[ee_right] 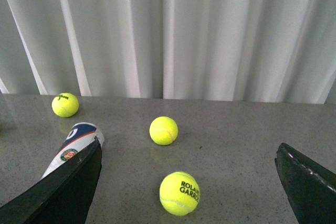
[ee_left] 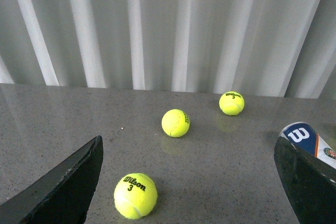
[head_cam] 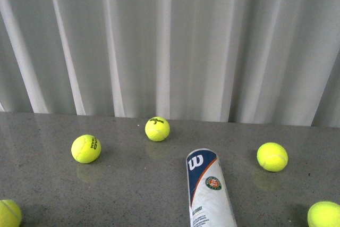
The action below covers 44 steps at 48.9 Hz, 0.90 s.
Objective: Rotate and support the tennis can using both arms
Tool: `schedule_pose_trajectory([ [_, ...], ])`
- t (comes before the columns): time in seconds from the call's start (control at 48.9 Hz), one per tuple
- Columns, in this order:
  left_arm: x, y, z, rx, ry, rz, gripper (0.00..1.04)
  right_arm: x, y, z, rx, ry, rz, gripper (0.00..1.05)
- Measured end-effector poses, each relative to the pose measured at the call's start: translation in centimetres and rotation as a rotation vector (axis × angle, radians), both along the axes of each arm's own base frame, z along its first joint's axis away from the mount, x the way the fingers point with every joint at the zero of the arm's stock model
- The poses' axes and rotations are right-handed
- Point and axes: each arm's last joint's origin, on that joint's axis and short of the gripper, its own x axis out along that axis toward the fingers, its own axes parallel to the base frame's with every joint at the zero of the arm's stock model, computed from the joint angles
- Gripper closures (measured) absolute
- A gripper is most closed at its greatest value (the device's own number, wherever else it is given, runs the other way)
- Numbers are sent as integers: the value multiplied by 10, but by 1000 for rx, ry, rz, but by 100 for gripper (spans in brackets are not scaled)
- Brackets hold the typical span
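The tennis can (head_cam: pixel 208 190) lies on its side on the grey table, its blue "W" end pointing away from me, its near end cut off by the picture's lower edge. Neither arm shows in the front view. In the left wrist view my left gripper (ee_left: pixel 191 182) is open and empty, and the can's far end (ee_left: pixel 308 141) shows just beyond one finger (ee_left: pixel 307 182). In the right wrist view my right gripper (ee_right: pixel 189 182) is open and empty, and the can (ee_right: pixel 73 145) lies partly behind one finger (ee_right: pixel 68 190).
Several yellow tennis balls lie around the can: one (head_cam: pixel 157 128) behind it, one (head_cam: pixel 86 148) to the left, one (head_cam: pixel 272 156) to the right, two at the front corners (head_cam: pixel 8 213) (head_cam: pixel 324 215). A white pleated curtain (head_cam: pixel 170 41) closes the back.
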Motion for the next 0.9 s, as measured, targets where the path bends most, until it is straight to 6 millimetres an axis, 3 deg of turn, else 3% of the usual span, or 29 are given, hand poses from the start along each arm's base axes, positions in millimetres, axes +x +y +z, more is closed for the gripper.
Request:
schedule_pose_trajectory([
  [0.901,0,0,0,0,0,0,7,0,0,0,0,0,0,7],
])
